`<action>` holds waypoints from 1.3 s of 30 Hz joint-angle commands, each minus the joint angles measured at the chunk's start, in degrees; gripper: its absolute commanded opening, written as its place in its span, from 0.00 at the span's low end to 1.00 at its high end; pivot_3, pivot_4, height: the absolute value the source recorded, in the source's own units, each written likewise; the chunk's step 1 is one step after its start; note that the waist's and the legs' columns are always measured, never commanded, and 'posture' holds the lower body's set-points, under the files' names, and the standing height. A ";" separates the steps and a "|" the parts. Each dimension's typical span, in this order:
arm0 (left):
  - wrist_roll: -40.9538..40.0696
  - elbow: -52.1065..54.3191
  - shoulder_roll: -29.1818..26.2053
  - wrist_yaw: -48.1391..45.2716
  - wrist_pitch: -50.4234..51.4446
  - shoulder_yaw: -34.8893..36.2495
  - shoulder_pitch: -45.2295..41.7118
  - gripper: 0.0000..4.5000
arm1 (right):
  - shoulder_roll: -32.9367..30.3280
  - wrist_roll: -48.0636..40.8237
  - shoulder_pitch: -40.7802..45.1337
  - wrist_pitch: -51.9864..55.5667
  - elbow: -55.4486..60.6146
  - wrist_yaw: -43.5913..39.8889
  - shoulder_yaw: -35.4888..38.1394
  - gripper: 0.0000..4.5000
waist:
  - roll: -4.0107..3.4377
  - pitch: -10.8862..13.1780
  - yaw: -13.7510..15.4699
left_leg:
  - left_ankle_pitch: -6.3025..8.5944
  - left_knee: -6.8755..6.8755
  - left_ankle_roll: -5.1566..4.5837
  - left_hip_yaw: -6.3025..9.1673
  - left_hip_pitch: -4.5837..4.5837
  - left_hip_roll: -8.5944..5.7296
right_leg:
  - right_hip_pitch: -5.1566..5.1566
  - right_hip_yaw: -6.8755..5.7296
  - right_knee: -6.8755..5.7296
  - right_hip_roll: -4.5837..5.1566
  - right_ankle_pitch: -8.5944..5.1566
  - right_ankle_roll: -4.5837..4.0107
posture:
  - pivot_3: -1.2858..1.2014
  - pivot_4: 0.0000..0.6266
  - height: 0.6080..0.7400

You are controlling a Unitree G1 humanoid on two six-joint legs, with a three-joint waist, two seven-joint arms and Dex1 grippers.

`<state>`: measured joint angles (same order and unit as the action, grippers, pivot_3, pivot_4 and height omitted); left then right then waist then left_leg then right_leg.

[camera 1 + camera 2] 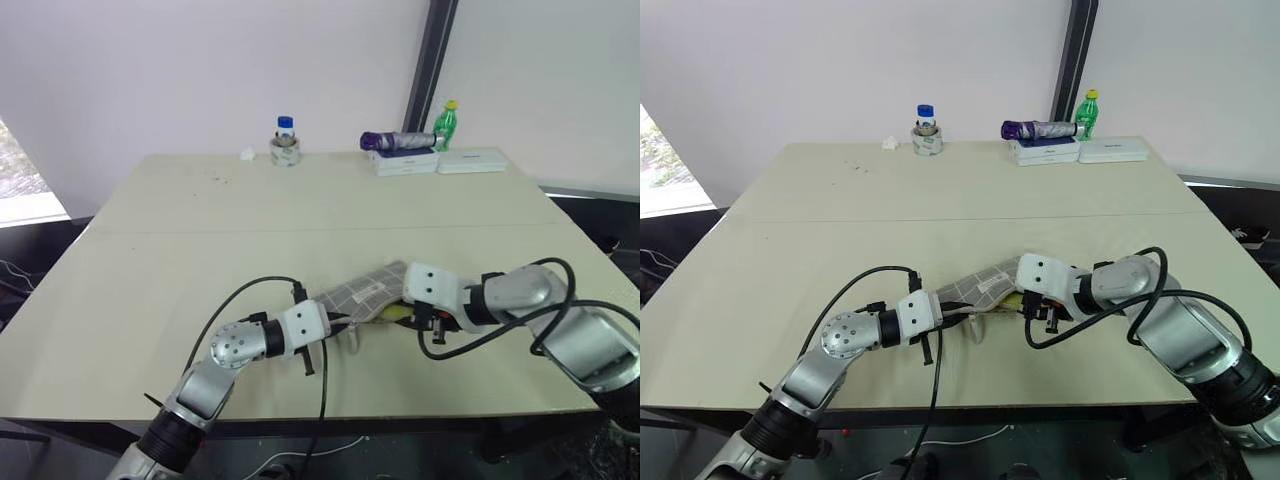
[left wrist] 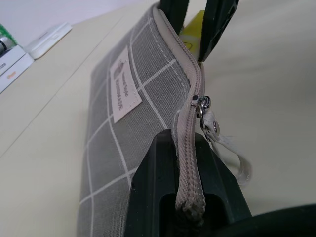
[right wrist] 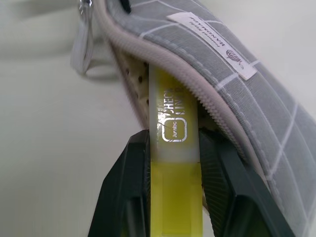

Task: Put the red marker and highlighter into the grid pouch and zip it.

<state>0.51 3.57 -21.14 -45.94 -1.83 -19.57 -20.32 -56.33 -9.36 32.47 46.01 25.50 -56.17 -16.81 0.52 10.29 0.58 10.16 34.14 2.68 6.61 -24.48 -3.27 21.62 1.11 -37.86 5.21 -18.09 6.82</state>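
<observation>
Right gripper (image 3: 173, 163) pinches the highlighter (image 3: 174, 143), its front end hidden inside the grid pouch (image 3: 232, 94). Left gripper (image 2: 190, 192) is clamped on the pouch's zipper end.

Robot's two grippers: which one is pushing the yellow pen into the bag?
The right gripper. The highlighter sits between its fingers, going into the grid pouch. The left gripper just pinches the pouch's zipper end.
</observation>
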 commanded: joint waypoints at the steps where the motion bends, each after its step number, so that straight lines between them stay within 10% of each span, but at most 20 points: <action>1: -1.39 2.15 0.55 -0.04 -0.34 0.54 -0.10 0.00 | -0.78 -0.12 1.16 -0.76 1.04 -0.02 3.53 0.76 | 0.00 0.00 0.09 | 0.00 0.00 0.00 0.01 0.00 0.00 | -0.01 -0.01 0.00 0.00 0.00 0.00 | 0.52 0.24 1.00; 4: -2.51 2.26 1.00 0.56 1.25 1.74 -0.07 0.00 | -2.25 -0.87 0.72 -1.04 1.43 -0.34 6.34 0.99 | 0.00 0.00 0.07 | 0.00 0.00 0.00 0.00 0.00 -0.01 | 0.00 0.00 0.00 0.00 0.00 0.00 | 0.52 0.24 1.00; 14: -18.59 2.40 11.74 9.57 23.66 13.45 -6.35 0.00 | -1.07 -13.60 -0.49 4.19 4.44 -0.62 23.76 0.99 | 0.06 0.03 0.08 | 0.00 0.05 -0.01 0.05 0.01 0.00 | -0.06 -0.05 -0.02 -0.03 0.01 0.02 | 0.52 0.24 1.00; 32: -29.69 1.11 15.70 12.56 40.74 17.61 -14.20 0.00 | 24.07 -15.24 1.65 14.93 1.14 23.74 16.37 0.99 | 0.09 0.05 -0.34 | -0.02 0.06 0.00 0.05 0.02 -0.01 | -0.05 -0.03 -0.12 -0.12 0.02 0.03 | 0.52 0.24 1.00; 39: -30.27 2.25 15.72 13.20 41.34 17.66 -13.47 0.00 | 24.93 -16.17 1.93 15.04 -0.26 25.10 16.02 0.35 | 0.09 0.05 -0.35 | -0.02 0.06 0.00 0.04 0.02 -0.02 | -0.05 -0.01 -0.12 -0.12 0.03 0.03 | 0.52 0.24 1.00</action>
<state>-28.20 2.83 -5.64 -32.83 39.72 -2.54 -33.68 -31.37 -25.02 32.83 61.22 24.41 -31.18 -1.53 0.61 10.33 0.23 10.14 34.20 2.68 6.64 -24.46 -3.29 21.57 1.10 -37.98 5.09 -18.07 6.85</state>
